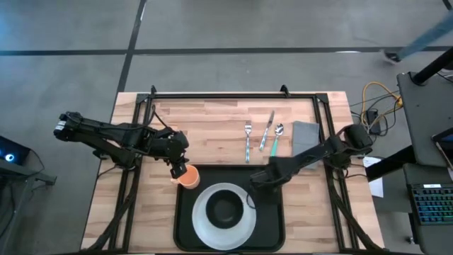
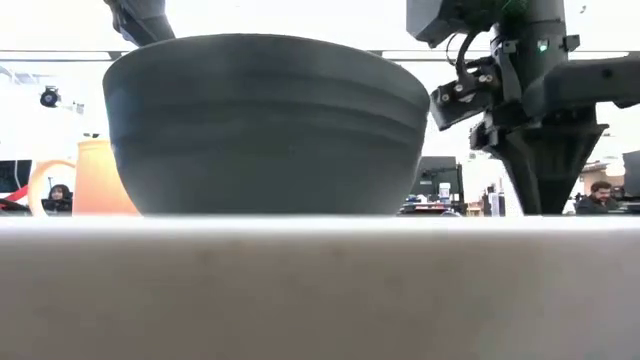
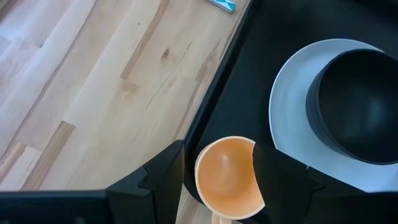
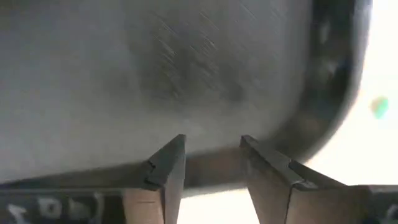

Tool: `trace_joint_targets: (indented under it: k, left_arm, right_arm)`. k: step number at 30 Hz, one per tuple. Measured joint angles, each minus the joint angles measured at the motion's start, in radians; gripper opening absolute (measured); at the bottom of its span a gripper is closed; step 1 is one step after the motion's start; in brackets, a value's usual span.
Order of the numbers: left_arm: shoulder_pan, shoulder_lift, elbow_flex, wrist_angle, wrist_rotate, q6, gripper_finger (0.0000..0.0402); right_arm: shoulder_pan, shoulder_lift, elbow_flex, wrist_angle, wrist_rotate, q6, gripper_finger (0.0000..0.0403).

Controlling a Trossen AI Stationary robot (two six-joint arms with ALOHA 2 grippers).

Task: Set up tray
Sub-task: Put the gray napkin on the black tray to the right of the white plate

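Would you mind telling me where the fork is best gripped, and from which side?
Grip the fork across its slim handle, coming straight down. It lies flat on the table, lengthwise away from the tray, with bare wood on the side away from the knife.

Black tray [image 1: 185, 225] flat at table's near edge, centred.

Cutlery: a fork [image 1: 248, 141], knife [image 1: 267, 129] and spoon [image 1: 277, 139] lay side by side on the wooden counter [image 1: 212, 120].
Napkin [image 1: 306, 136]: grey, just beside the spoon.
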Motion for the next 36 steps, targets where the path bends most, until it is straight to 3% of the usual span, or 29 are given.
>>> trace_joint_targets:
  k: [5, 9, 13, 18, 25, 36]
  left_arm:
    - [0.0, 0.0, 0.0, 0.003, 0.0, 0.0, 0.0171]
    - [0.0, 0.0, -0.009, 0.014, 0.0, 0.001, 0.0171]
    - [0.0, 0.0, -0.033, 0.039, -0.001, 0.001, 0.0171]
    - [0.001, 0.0, -0.066, 0.075, 0.0, 0.001, 0.0171]
    - [0.001, 0.0, -0.074, 0.086, 0.0, 0.001, 0.0171]
    - [0.002, -0.001, -0.063, 0.087, 0.0, 0.001, 0.0171]
  right_arm:
    - [-0.047, -0.082, -0.002, -0.159, 0.059, 0.246, 0.015]
    - [-0.101, -0.168, -0.013, -0.437, 0.14, 0.563, 0.0153]
    - [-0.197, -0.273, -0.107, -0.598, 0.124, 0.788, 0.0153]
    - [-0.339, -0.369, -0.258, -0.427, -0.005, 0.787, 0.0158]
    - [-0.43, -0.342, -0.391, -0.16, -0.003, 0.762, 0.0164]
    - [-0.439, -0.264, -0.365, -0.109, 0.015, 0.752, 0.0165]
